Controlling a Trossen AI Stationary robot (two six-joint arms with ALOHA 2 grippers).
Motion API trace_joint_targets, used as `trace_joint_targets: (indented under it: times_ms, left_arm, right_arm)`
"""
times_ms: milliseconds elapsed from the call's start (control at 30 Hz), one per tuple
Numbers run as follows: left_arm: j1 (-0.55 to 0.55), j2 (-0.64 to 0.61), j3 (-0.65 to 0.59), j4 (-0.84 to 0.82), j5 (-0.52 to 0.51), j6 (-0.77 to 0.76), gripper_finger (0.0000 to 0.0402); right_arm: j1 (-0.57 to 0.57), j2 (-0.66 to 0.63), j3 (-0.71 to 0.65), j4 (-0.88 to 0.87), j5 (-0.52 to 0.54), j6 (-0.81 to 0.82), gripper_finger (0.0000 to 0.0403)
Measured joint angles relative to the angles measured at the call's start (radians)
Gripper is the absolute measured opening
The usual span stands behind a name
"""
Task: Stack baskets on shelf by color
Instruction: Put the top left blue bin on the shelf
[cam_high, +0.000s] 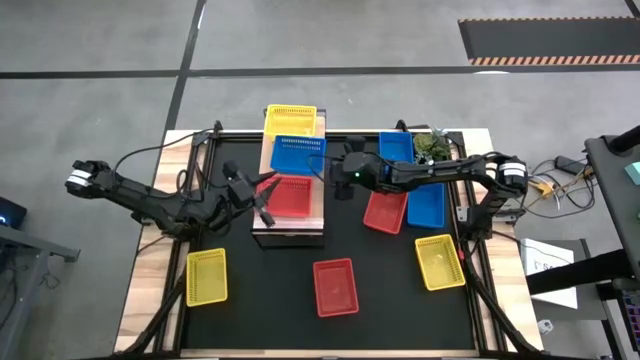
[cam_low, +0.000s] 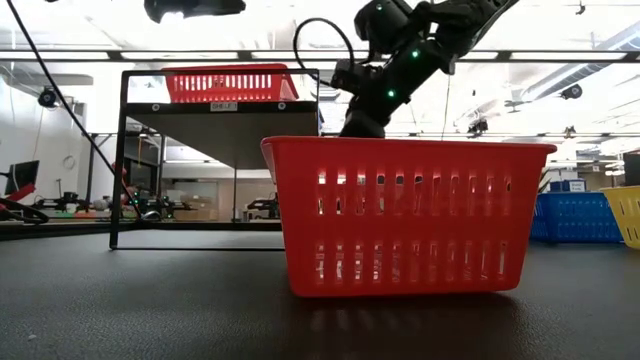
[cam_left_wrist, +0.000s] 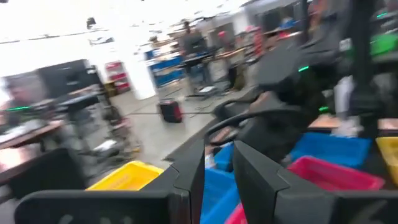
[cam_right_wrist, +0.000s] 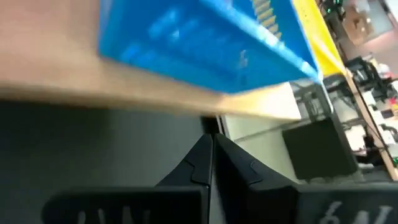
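High view, shelf (cam_high: 322, 205): standing at table centre, carrying a yellow basket (cam_high: 291, 121) at the far end, a blue basket (cam_high: 298, 153) mid-plank and a red basket (cam_high: 288, 195) at the near end.
Left gripper (cam_high: 262, 196): hovering at the red basket's left edge, fingers standing narrowly apart and gripping nothing visible.
Right gripper (cam_high: 322, 168): sitting just beside the shelf's right edge near the blue basket, fingers pressed together, holding nothing.
Loose baskets: red one (cam_high: 385, 211) and two blue ones (cam_high: 426, 203) lying right of the shelf; yellow pair (cam_high: 206, 276) and (cam_high: 439, 261) flanking the near red basket (cam_high: 335, 286).
Low view: near red basket filling the foreground.
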Motion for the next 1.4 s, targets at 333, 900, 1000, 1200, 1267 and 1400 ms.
trace_joint_targets:
  times_ms: [333,900,1000,1200,1267,1400]
  left_arm:
    - [0.0,-0.004,-0.006,0.0,-0.37,0.025,0.0067]
    - [-0.003,-0.02,0.008,-0.024,-0.241,-0.023,0.0043]
    - [0.013,-0.093,0.037,-0.106,-0.24,-0.011,0.001]
    - [0.071,-0.209,0.015,-0.279,-0.132,-0.167,0.0001]
    - [0.103,-0.234,0.009,-0.367,-0.05,-0.264,0.0]
    - [0.18,-0.243,0.011,-0.481,0.062,-0.395,0.0]
  right_arm:
    - [0.002,0.051,0.093,0.025,-0.194,-0.016,0.0009]
    - [0.025,-0.326,-0.118,-0.211,-0.232,0.124,0.0009]
    - [0.044,-0.424,-0.186,-0.19,-0.296,0.184,0.0009]
    - [0.104,-0.544,-0.288,-0.178,-0.307,0.231,0.0009]
    - [0.124,-0.567,-0.309,-0.165,-0.31,0.231,0.0009]
    - [0.155,-0.58,-0.329,-0.168,-0.31,0.231,0.0009]
